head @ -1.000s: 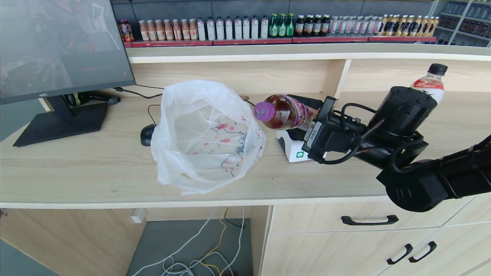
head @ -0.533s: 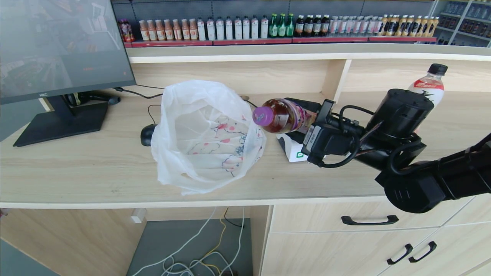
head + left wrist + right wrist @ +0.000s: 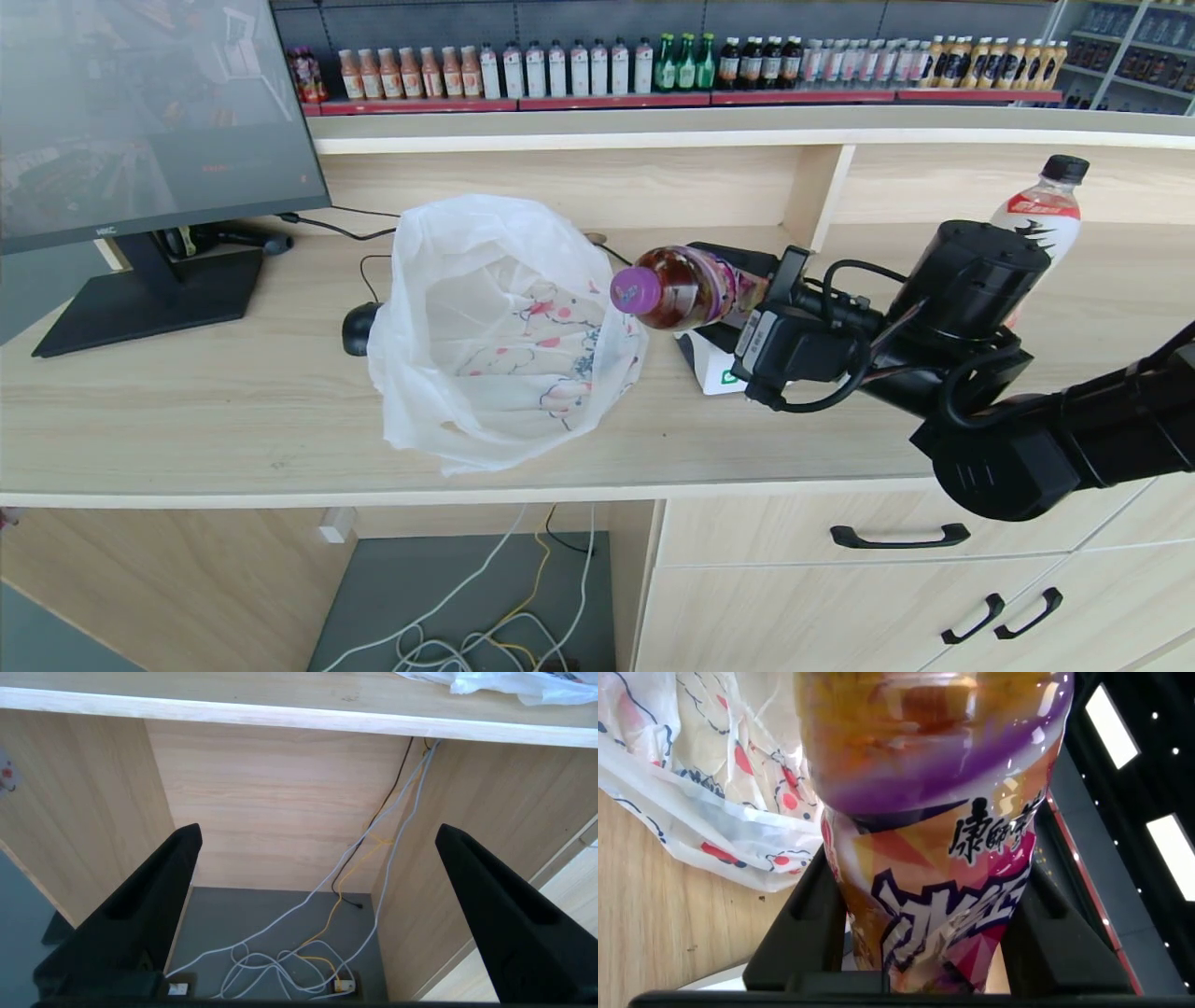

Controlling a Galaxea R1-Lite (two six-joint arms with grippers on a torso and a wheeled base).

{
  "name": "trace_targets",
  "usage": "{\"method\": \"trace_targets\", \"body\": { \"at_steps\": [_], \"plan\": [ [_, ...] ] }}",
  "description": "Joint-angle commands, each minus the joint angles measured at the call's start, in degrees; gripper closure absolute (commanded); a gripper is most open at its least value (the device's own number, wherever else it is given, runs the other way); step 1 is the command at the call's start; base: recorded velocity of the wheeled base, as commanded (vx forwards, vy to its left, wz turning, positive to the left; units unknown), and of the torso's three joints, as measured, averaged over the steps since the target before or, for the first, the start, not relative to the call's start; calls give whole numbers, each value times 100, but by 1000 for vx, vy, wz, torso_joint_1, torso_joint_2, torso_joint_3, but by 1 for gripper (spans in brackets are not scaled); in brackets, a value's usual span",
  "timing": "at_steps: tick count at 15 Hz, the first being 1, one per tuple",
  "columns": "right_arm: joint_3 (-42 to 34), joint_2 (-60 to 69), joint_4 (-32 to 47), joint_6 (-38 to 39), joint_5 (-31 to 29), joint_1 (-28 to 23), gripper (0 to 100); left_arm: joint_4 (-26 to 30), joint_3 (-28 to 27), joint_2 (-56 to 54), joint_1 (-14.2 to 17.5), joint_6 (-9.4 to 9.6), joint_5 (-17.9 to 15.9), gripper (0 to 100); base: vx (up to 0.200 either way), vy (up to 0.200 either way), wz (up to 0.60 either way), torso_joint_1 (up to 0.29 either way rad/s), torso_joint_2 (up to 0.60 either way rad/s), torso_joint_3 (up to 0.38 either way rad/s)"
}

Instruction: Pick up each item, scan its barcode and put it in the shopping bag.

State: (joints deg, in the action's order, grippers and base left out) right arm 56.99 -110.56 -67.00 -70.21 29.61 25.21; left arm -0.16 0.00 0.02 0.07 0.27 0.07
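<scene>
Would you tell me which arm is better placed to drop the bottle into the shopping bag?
Right. The right gripper is shut on the bottle, whose cap lies beside the shopping bag rim; the left gripper hangs open below the counter, holding nothing.

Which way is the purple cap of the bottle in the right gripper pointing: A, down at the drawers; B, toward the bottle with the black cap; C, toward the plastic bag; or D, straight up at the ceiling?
C: the bottle lies sideways in the right gripper, with its purple cap aimed at the plastic bag beside it.
</scene>
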Motion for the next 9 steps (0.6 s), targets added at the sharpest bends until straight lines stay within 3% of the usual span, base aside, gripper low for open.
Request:
{"method": "trace_targets", "body": {
  "at_steps": [1,9],
  "plan": [
    [5,-10,3,-2,1,1,100,-2,0,-2,1,0,1,0,0,0,0,0,0,0],
    [-4,8,3,16,-34,19,100,-2,0,-2,1,0,1,0,0,0,0,0,0,0]
  ]
}}
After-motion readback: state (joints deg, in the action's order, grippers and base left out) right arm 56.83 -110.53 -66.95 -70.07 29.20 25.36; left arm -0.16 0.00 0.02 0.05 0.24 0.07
